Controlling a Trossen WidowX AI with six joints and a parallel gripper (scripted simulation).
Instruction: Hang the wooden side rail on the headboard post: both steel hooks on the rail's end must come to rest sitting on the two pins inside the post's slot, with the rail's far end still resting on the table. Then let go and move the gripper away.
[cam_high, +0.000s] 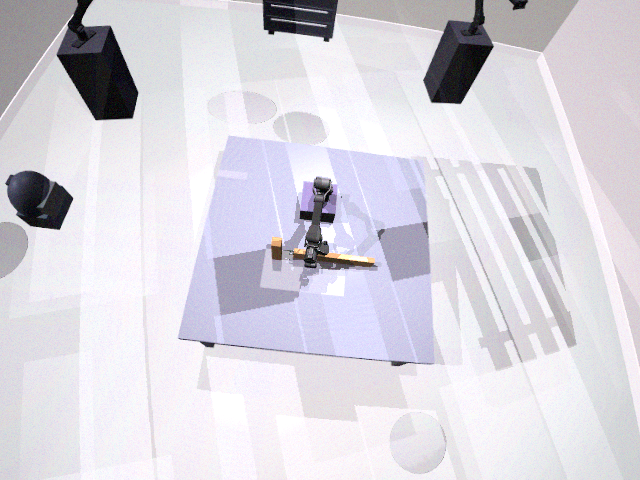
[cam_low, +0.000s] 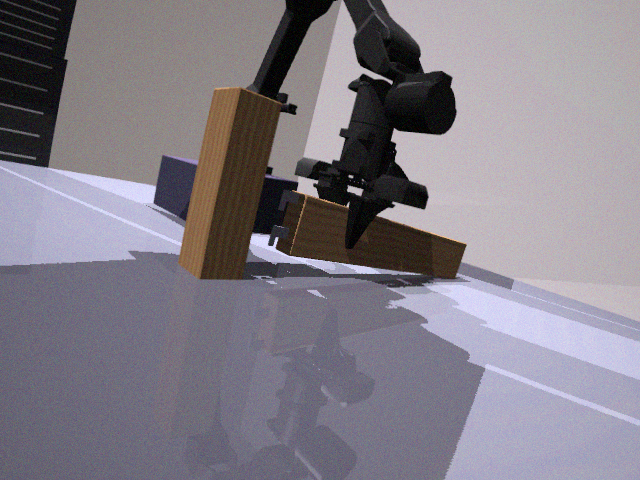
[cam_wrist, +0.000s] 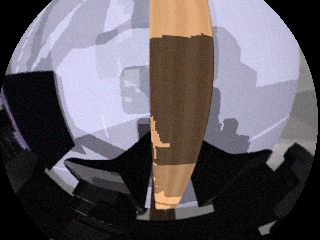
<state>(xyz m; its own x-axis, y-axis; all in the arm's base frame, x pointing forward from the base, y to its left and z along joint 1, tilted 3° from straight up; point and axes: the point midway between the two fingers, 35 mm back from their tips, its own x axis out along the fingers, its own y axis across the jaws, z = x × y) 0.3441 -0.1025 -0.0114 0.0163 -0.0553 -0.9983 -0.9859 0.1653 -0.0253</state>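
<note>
The wooden side rail (cam_high: 351, 259) (cam_low: 413, 248) (cam_wrist: 181, 90) slopes: its hook end is raised a little above the table, its far end is down at the table. My gripper (cam_low: 347, 227) (cam_wrist: 167, 132) is shut on the rail near the hook end, one finger on each side. The upper steel hook (cam_low: 285, 200) and lower steel hook (cam_low: 278, 233) stick out toward the headboard post (cam_high: 277, 249) (cam_low: 227, 191), with a visible gap to it. The post stands upright. Its slot and pins are hidden on the side facing the rail.
The arm's purple base block (cam_high: 310, 195) (cam_low: 174, 180) stands on the table (cam_high: 320, 330) behind the post and rail. Dark pedestals (cam_high: 111, 77) (cam_high: 457, 62) and a drawer cabinet (cam_high: 299, 20) stand on the floor beyond the table.
</note>
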